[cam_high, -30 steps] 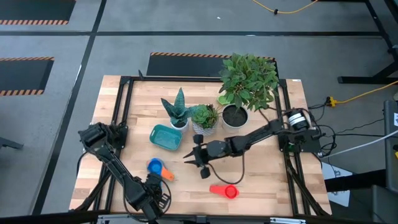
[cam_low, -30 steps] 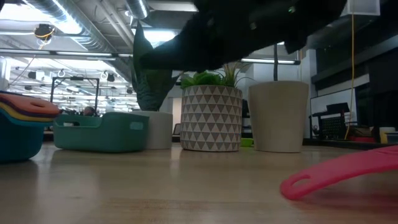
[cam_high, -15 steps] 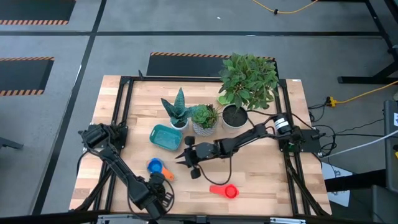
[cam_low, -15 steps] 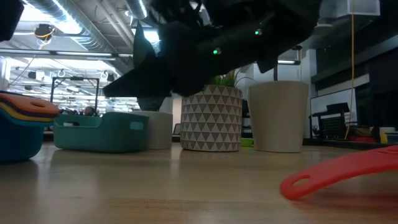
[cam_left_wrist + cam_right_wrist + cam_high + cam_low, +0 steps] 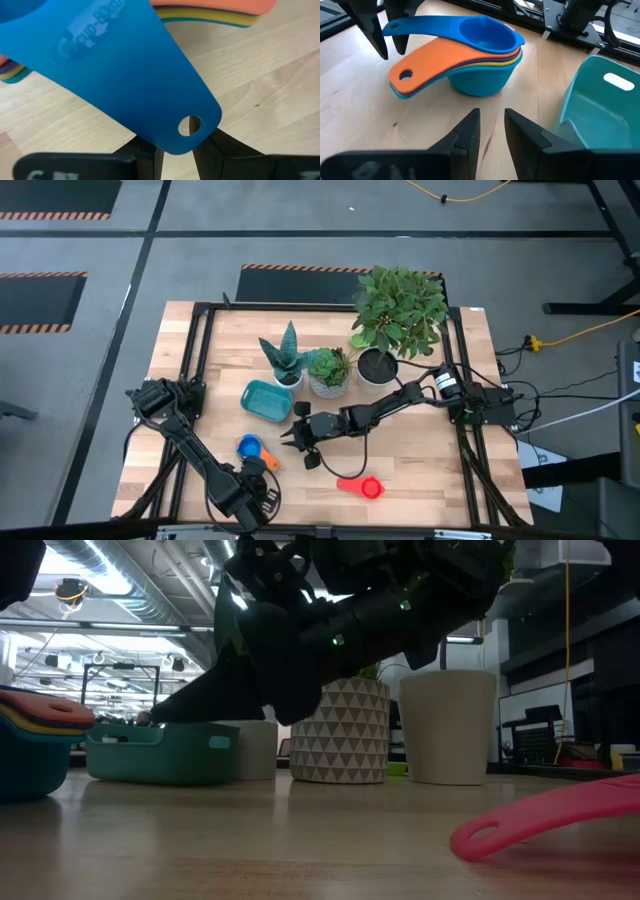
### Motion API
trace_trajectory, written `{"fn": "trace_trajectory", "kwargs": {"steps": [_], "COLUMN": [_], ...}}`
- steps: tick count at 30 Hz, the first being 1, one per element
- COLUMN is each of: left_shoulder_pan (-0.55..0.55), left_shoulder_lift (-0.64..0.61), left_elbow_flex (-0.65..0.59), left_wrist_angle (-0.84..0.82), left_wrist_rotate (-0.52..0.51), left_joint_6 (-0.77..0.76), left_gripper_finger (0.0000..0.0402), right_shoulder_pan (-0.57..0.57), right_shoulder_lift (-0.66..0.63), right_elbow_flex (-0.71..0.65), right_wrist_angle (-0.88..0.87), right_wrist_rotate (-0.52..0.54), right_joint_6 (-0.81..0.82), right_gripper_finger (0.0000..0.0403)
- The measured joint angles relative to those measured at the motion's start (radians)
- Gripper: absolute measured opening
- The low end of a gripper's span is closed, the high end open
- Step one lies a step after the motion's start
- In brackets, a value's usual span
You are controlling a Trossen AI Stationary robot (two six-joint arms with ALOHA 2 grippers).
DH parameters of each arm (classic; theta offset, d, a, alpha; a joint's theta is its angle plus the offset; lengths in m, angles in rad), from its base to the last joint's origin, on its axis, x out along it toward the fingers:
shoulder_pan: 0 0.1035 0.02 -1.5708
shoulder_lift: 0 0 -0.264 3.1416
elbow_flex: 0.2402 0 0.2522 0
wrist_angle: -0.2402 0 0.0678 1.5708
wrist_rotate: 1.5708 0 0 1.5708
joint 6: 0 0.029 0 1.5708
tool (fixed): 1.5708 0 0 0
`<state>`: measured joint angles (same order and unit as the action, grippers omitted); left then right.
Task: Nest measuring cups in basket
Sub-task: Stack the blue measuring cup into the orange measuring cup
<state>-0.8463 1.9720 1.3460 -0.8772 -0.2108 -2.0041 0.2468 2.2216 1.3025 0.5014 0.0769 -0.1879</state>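
Wood table holds the stacked cups [image 5: 470, 60] near the basket [image 5: 600, 100], where the right gripper [image 5: 490, 125] hangs with narrow-gapped empty fingers, maybe to grab them, while the left gripper [image 5: 175, 150] waits by their handles, slightly open.

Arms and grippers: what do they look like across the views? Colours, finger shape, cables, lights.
Both arms are dark, nearly black, jointed links. The right gripper has two flat matte-black fingers tapering toward the tips. The left gripper shows similar black fingers, with pale lettering on the bar at its base. A black cable loops off the right arm, whose base end has a light-coloured cylindrical part. The low view shows small green lights on it.
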Motion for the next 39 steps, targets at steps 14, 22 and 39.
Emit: {"fn": "trace_trajectory", "kwargs": {"steps": [14, 22, 39], "left_shoulder_pan": [0.000, 0.000, 0.011], "left_shoulder_lift": [0.000, 0.000, -0.002], "left_elbow_flex": [0.000, 0.000, 0.000], "left_wrist_angle": [0.000, 0.000, -0.001], "left_wrist_rotate": [0.000, -0.001, 0.045], "left_joint_6": [0.000, 0.000, 0.000], "left_gripper_finger": [0.0081, 0.0081, 0.0080], "right_shoulder_pan": [-0.057, -0.059, -0.060], "right_shoulder_lift": [0.000, 0.000, 0.077], "right_elbow_flex": [-0.001, -0.001, -0.003], "right_wrist_angle": [-0.042, -0.044, 0.032], "right_wrist_rotate": [0.000, 0.000, -0.003], "right_joint_6": [0.135, 0.135, 0.135], "right_gripper_finger": [0.0094, 0.0094, 0.0094]}}
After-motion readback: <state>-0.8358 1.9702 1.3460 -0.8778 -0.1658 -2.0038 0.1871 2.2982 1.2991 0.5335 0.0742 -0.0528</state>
